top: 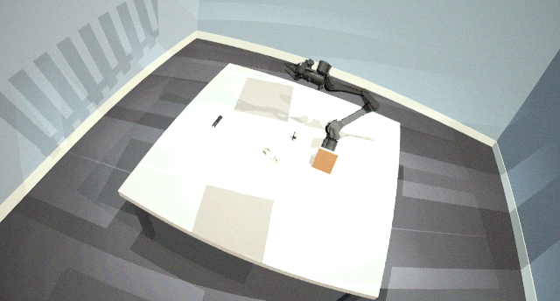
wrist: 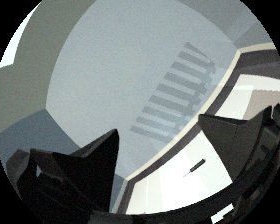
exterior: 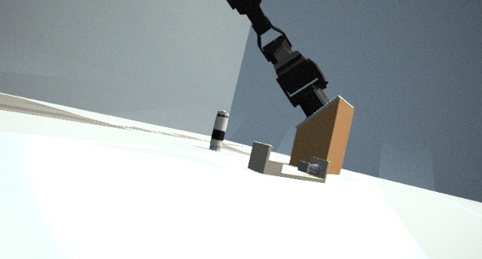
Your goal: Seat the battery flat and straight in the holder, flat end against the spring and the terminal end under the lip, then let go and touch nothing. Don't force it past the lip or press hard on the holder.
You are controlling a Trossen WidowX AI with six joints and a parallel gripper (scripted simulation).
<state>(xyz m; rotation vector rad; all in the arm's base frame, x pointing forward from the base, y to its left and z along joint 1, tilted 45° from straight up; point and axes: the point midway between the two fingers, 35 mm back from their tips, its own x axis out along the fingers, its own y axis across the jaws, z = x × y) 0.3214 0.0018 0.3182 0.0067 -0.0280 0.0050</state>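
The battery stands upright on the table, white with a dark band, apart from the holder. The holder lies on the table with no battery in it; the exterior view shows its tall end wall at the left and the coiled spring at its right end. My gripper is open, with nothing between its fingers. It is raised high near the table's back edge, well away from battery and holder, and points off to the side. It is out of view in the exterior view.
An orange block stands between the arm's base and the holder's side of the table. A dark pen-like tool lies toward the far left. Two beige squares mark the white table.
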